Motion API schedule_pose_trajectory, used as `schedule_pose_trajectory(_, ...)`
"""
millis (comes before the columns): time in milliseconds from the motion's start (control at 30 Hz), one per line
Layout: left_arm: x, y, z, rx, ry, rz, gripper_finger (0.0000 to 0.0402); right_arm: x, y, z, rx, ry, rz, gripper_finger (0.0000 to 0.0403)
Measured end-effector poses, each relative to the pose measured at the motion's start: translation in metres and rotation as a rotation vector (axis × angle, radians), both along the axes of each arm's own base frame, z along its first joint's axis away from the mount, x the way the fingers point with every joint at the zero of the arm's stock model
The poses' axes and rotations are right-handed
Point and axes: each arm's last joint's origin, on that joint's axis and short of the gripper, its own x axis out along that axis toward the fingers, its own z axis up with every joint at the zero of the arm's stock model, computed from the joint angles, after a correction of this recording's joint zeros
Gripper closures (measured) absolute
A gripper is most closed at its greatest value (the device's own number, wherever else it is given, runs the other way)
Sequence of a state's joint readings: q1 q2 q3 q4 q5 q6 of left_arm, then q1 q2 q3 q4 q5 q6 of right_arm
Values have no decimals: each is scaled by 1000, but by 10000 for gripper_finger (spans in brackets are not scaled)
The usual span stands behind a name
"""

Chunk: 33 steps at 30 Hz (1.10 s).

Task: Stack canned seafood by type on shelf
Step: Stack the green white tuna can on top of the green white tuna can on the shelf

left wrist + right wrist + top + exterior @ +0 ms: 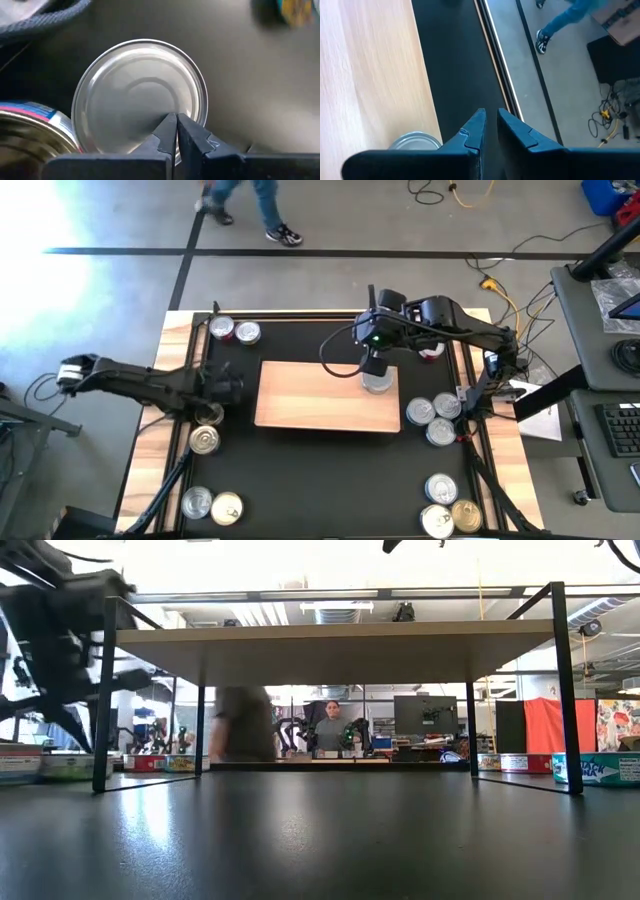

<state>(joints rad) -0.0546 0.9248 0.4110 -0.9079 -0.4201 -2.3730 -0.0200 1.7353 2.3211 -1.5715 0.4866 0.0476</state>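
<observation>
Right, my right hand hangs over the shelf's right end, fingers nearly together, gripping nothing; one tin stands on the shelf just beside and below the fingertips. My left hand sits pinched shut, empty, directly above a silver-lidded tin on the black mat left of the shelf, with a blue-labelled tin beside it. Other tins cluster right of the shelf, so the right hand is nearer those; round tins, no long axis.
</observation>
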Motion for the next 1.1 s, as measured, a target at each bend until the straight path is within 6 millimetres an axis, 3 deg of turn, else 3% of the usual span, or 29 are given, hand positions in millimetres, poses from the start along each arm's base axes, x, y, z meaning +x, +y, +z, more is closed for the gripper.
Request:
schedule_pose_trajectory(267, -3, -31, 2, -18, 0, -285, 401, 0, 0, 0, 42, -48, -77, 365)
schedule_pose_trajectory(600, -7, -57, 2, -65, -23, -505, 401, 1, 3, -1, 170, -106, -146, 364)
schedule_pose_trajectory(967, -11, -89, 4, -103, -16, -1062, 401, 1, 9, -1, 228, -128, -166, 365)
schedule_pose_trajectory(1100, -11, -101, 2, -112, -30, -1191, 401, 1, 10, -1, 279, -126, -144, 365)
